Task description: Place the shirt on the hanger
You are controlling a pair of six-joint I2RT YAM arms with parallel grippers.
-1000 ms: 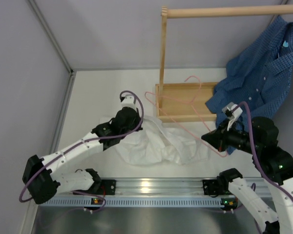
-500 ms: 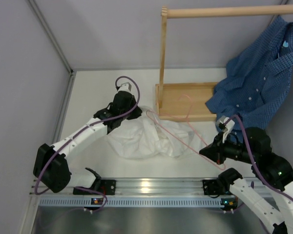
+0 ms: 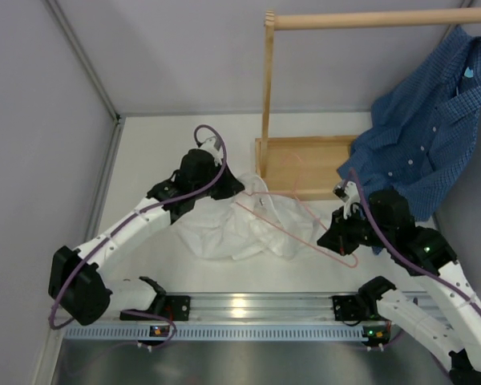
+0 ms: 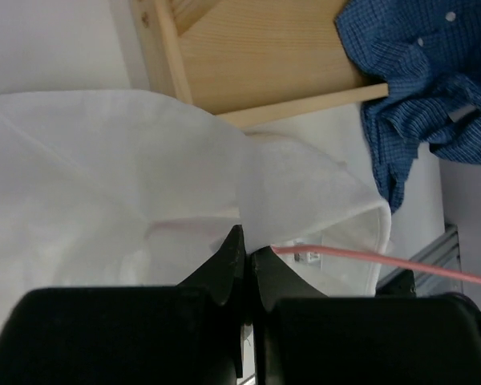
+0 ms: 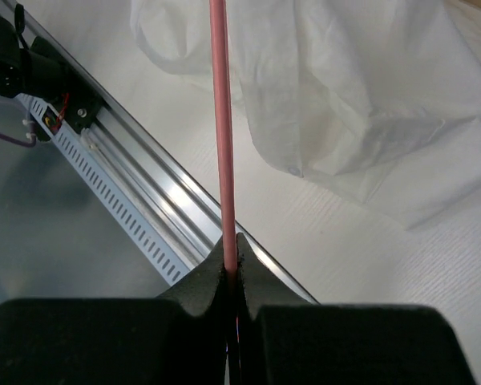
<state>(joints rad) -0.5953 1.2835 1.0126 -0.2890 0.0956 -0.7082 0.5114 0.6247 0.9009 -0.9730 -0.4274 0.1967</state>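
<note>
The white shirt [image 3: 224, 228] lies crumpled on the table between the arms. My left gripper [image 3: 237, 191] is shut on a fold of its cloth near the collar and holds that edge up; the left wrist view shows the closed jaws pinching the shirt [image 4: 144, 168], with the collar label beside them. My right gripper [image 3: 329, 241] is shut on the pink wire hanger [image 3: 301, 237] at its lower right corner. The hanger lies tilted across the shirt, hook toward the wooden frame. The wire [image 4: 385, 261] runs into the raised cloth by my left gripper [image 4: 247, 250]. The right wrist view shows the hanger [image 5: 220, 120] clamped in my right gripper [image 5: 231, 250], with the shirt [image 5: 345, 96] beyond.
A wooden frame with a tray base [image 3: 305, 164] and a top rail [image 3: 369, 20] stands behind the shirt. A blue checked shirt [image 3: 425, 136] hangs at the right, draping onto the tray. An aluminium rail [image 3: 248, 309] runs along the near edge.
My right gripper has carried the hanger left and toward the shirt, so its far end now reaches the raised cloth. My left gripper has shifted right, lifting the shirt's edge.
</note>
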